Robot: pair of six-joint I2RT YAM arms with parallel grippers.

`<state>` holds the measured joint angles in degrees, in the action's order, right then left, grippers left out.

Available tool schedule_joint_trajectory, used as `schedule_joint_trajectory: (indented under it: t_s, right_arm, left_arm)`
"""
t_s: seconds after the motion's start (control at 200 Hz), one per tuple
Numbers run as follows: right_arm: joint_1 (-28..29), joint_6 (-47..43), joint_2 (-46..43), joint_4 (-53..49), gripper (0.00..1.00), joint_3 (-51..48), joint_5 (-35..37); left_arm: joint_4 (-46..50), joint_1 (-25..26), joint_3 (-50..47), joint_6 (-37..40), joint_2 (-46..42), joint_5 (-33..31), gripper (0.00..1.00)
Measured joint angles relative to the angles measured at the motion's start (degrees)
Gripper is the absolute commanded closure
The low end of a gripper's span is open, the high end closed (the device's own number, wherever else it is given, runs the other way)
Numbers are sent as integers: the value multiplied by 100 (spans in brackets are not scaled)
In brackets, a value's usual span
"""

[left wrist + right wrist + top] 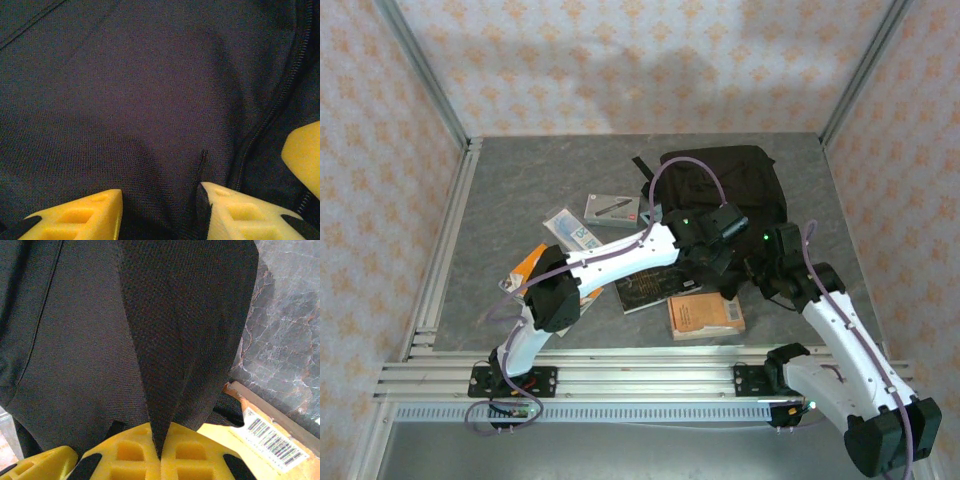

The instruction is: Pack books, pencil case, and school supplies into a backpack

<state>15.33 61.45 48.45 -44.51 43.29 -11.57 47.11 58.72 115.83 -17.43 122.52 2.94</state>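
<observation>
Opening backpack (725,175), I'd say: right gripper (160,447) pinches its fabric, left gripper (160,200) spread beside the zip (272,112); next needs a grip on that zip.

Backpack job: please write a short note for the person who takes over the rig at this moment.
Right gripper: shut on a fold of the backpack fabric.
Left gripper: open, just over the backpack fabric, beside a zip.
Lying on the table, outside the backpack: small orange book, dark book, orange-and-white book partly under the left arm, grey pen box, clear packet.
Done: nothing visibly packed.
Left: open the backpack and put everything in.
</observation>
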Motion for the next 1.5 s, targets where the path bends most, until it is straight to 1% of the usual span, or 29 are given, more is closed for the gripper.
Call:
schedule_joint_trajectory:
  t_s: [0.045,0.195,0.26,0.29,0.31,0.365,0.41,0.47,0.53,0.781,1.006,1.026,1.111,1.146,1.206,1.261,1.306,1.501]
  right_arm:
    - [0,-2,0,0,100,0,2]
    - [0,-107,2,17,100,-59,-22]
    - [0,-186,2,105,100,-175,-70]
    - [-2,-219,0,192,100,-260,-111]
    - [-2,-227,-7,258,100,-319,-140]
    - [-9,-243,-9,437,100,-498,-203]
    - [-17,-240,-9,562,100,-643,-243]
    - [-33,-240,9,682,100,-787,-271]
    - [-39,-238,66,767,100,-866,-289]
    - [-39,-240,170,1113,100,-1058,-275]
    - [-39,-258,170,1401,100,-1325,-223]
    - [-39,-258,170,1447,100,-1377,-225]
    - [-42,-243,170,1652,100,-1611,-245]
    - [-57,-234,170,1733,100,-1700,-254]
    - [-76,-216,170,1832,100,-1775,-271]
    - [-76,-214,168,1908,100,-1797,-286]
    - [-76,-212,164,1958,100,-1808,-297]
    - [-76,-160,-76,2253,100,-2006,-356]
  left_arm:
    - [-4,0,-13,7,0,37,46]
    - [-260,-20,-374,-20,-79,238,41]
    - [-356,-57,-538,-28,-116,352,41]
    - [-363,-79,-573,-35,-118,417,43]
    - [-361,-94,-590,-44,-118,442,45]
    - [-315,-136,-619,-35,-109,516,56]
    - [-278,-166,-619,-35,-96,568,68]
    - [-256,-208,-619,-35,-55,632,88]
    - [-249,-227,-621,-37,4,713,100]
    - [-345,-254,-831,-68,87,975,100]
    - [-518,-356,-1193,-199,-61,957,100]
    - [-516,-367,-1215,-216,-98,949,96]
    - [-507,-415,-1250,-310,-260,887,69]
    - [-507,-431,-1250,-345,-326,872,62]
    - [-498,-437,-1248,-415,-439,866,52]
    - [-479,-435,-1241,-428,-516,868,47]
    - [-433,-435,-1187,-501,-529,879,45]
    - [-129,-323,-595,-518,-216,905,44]
